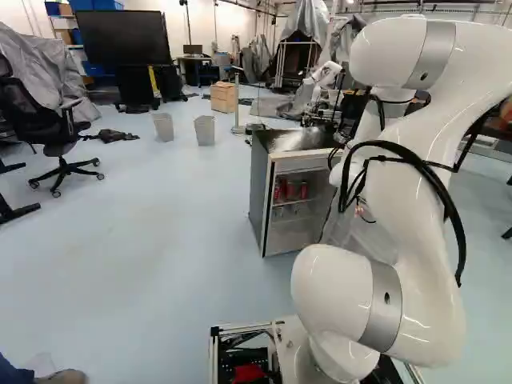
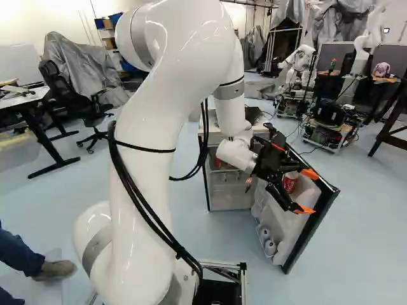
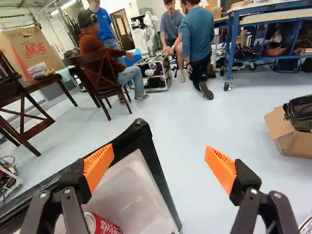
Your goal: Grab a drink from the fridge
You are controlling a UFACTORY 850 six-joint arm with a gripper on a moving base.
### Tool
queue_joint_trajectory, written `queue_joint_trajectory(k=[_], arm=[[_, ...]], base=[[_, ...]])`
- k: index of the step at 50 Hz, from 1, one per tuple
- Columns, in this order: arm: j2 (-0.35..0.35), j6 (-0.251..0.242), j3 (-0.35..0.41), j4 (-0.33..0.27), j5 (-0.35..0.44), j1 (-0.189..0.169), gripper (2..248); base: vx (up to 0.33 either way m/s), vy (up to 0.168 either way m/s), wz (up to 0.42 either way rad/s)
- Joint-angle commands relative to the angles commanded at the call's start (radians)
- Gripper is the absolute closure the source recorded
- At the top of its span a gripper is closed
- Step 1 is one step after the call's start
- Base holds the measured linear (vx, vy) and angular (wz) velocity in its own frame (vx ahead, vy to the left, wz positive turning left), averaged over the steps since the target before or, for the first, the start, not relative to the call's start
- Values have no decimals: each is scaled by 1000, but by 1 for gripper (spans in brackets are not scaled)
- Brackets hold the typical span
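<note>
We have our pincer (image 2: 308, 192) open, its two orange-padded fingers spread wide with nothing gripped between them. It hangs by the open fridge door (image 2: 322, 215), one finger over the door's pale inner side and the other out past its dark edge, above the floor (image 3: 195, 126). We cannot tell whether the first finger touches the door. A corner of the door's dark frame reaches ahead of the pincer, between the lines of its fingers. The drink closest to us, a red can (image 3: 101, 224), sits in the door's inner compartment, just beside the pincer on the door-side finger's side, and we see it only in part from the wrist. Further down the same door, below the pincer, a lower bin (image 2: 262, 240) holds pale round items (image 2: 269, 248). Behind the pincer, back past the wrist, stands the body of the fridge (image 1: 258, 188), with more red cans (image 1: 290, 190) upright on a shelf inside. Well ahead of the pincer, beyond the door, we see a wooden chair (image 3: 100, 73) on the door-side finger's side and an open cardboard box (image 3: 295, 142) on the other finger's side.
</note>
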Motion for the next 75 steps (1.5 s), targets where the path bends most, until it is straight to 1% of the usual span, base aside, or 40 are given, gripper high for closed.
queue_joint_trajectory(k=[34,44,50,55,60,75], arm=[[-72,0,-125,0,0,-74,3],[-91,0,-160,0,0,-92,3],[-96,0,-169,-1,0,-96,3],[-95,0,-166,-9,0,-97,3],[-86,0,-150,-30,0,-93,3],[-31,0,-57,-127,0,-72,3]], base=[[0,0,0],[0,0,0],[0,0,0],[0,0,0],[0,0,0],[0,0,0]])
